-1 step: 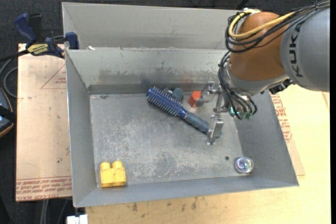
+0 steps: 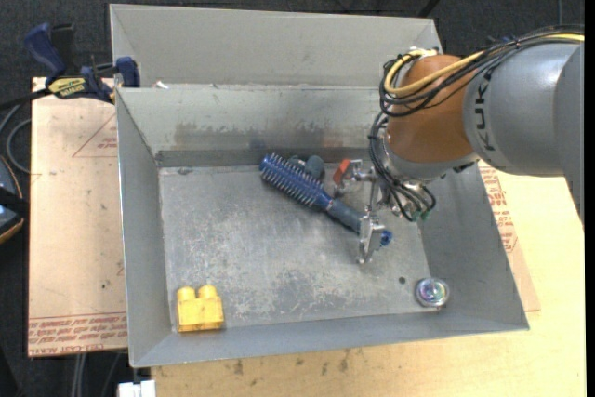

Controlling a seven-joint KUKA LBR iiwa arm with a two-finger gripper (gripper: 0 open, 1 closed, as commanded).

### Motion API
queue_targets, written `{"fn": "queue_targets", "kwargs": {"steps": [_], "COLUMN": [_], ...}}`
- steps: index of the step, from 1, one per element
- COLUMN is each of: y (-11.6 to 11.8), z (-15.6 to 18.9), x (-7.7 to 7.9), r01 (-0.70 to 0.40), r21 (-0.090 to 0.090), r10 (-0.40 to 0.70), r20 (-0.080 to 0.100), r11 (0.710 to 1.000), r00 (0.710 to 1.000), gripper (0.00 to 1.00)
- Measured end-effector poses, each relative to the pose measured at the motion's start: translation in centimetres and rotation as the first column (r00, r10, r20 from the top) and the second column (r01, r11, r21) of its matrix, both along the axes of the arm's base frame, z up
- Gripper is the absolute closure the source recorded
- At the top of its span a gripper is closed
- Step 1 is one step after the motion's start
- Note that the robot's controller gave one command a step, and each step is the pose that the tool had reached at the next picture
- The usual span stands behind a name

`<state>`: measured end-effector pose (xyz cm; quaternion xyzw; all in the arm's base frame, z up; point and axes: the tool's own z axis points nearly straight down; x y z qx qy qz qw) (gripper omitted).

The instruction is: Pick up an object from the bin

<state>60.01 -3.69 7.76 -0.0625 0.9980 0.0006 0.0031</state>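
The bin (image 2: 139,200) holds one blue brush (image 2: 297,181). One yellow block (image 2: 200,309) sits well apart from the brush, off toward the front left, and one small shiny round thing (image 2: 430,293) lies to the front right of the brush's handle end. Just behind the brush are two small bits, one dark grey (image 2: 313,165) and one red (image 2: 351,168), too small to tell their kind.

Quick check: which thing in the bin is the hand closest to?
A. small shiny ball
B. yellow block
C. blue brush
C: the hand is at the handle end of the blue brush; the yellow block and the small shiny ball lie apart in the near corners.
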Motion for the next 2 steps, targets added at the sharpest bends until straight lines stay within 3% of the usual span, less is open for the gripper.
{"fn": "queue_targets", "kwargs": {"steps": [1,2], "y": [0.0,1.1], "z": [0.2,16.5], "x": [0.0,0.0], "r01": [-0.001,-0.061], "r21": [-0.001,-0.002], "r10": [0.001,0.061], "r20": [0.0,0.004], "r11": [1.0,0.998], "r00": [1.0,0.998], "gripper": [1.0,1.0]}}
